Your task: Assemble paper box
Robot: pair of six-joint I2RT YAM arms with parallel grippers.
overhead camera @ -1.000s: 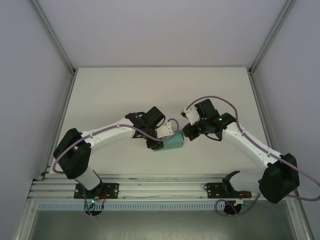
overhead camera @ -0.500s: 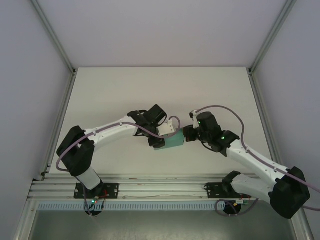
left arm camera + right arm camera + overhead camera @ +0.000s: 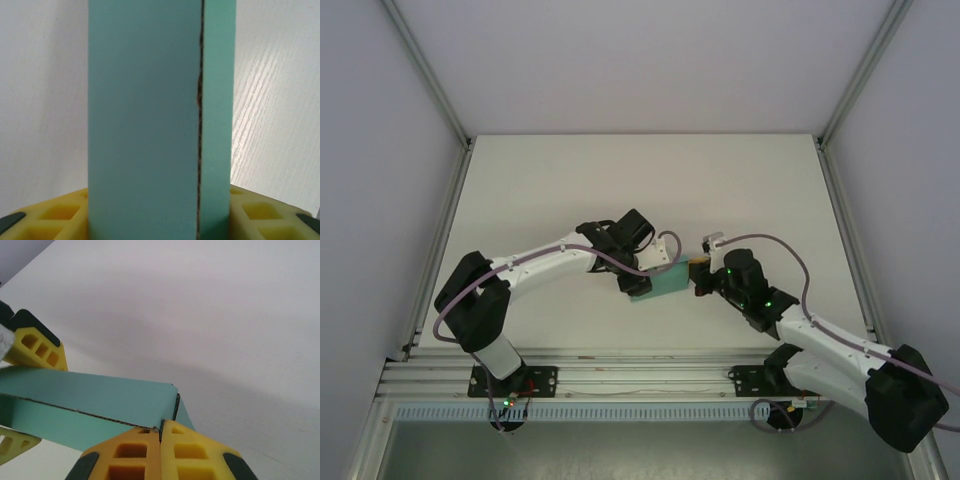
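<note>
White tabletop [image 3: 570, 190], pale walls around. Near the table's middle sits the paper box [image 3: 662, 283], a plain teal-green oblong with a dark seam [image 3: 200, 125] running down one long edge. The left gripper [image 3: 638, 287] straddles one end, yellow pads [image 3: 50, 215] either side; whether it squeezes, I can't tell. The right gripper [image 3: 160, 432], pinched fully together, noses the other end's corner.

paper box [image 3: 145, 120]: thin teal-green card, matt and smooth; rough, brownish fibre along the cut seam
right gripper fingers [image 3: 192, 452]: yellow moulded plastic, matt, with black rubbery-looking corners
worktop [image 3: 272, 100]: white, matt, finely striped grain
frame rails [image 3: 620, 378]: bare ribbed metal, dull sheen
arm shells [image 3: 535, 262]: glossy white plastic
</note>
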